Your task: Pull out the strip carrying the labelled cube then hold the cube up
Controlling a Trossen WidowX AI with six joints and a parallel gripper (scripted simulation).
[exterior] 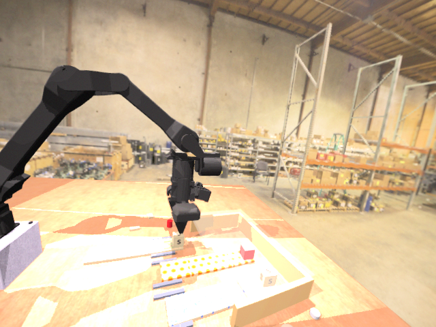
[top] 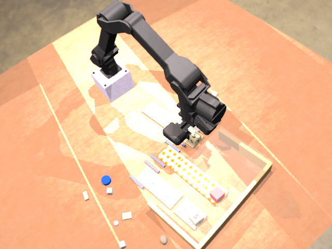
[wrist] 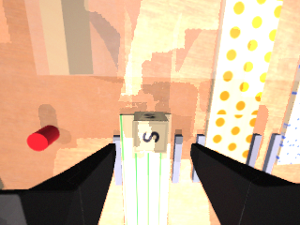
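Observation:
The green-striped strip (top: pixel 161 113) (exterior: pixel 122 249) (wrist: pixel 142 197) lies between two rails, its far end out of the walled tray. An S-labelled cube (top: pixel 194 138) (exterior: pixel 178 241) (wrist: pixel 150 133) stands on that end. My gripper (top: pixel 193 136) (exterior: pixel 180 232) (wrist: pixel 154 148) is open just above it, one finger towards each side. The yellow-dotted strip (top: pixel 187 168) (exterior: pixel 197 266) (wrist: pixel 244 70) carries a pink-red cube (top: pixel 217 195) (exterior: pixel 247 251). The blue-speckled strip (top: pixel 159 189) (exterior: pixel 197 304) has a gap before its separate piece (top: pixel 182 211), which carries another S cube (top: pixel 196 218) (exterior: pixel 268 278).
The tray wall (top: pixel 234 205) (exterior: pixel 274 299) surrounds the far ends of the dotted and speckled strips. Slate-blue rails (top: pixel 157 161) (exterior: pixel 167 284) (wrist: pixel 176 159) flank the strips. A red cylinder (exterior: pixel 169 223) (wrist: pixel 43 138) stands beyond the striped strip. A blue disc (top: pixel 106 180) and small blocks lie left.

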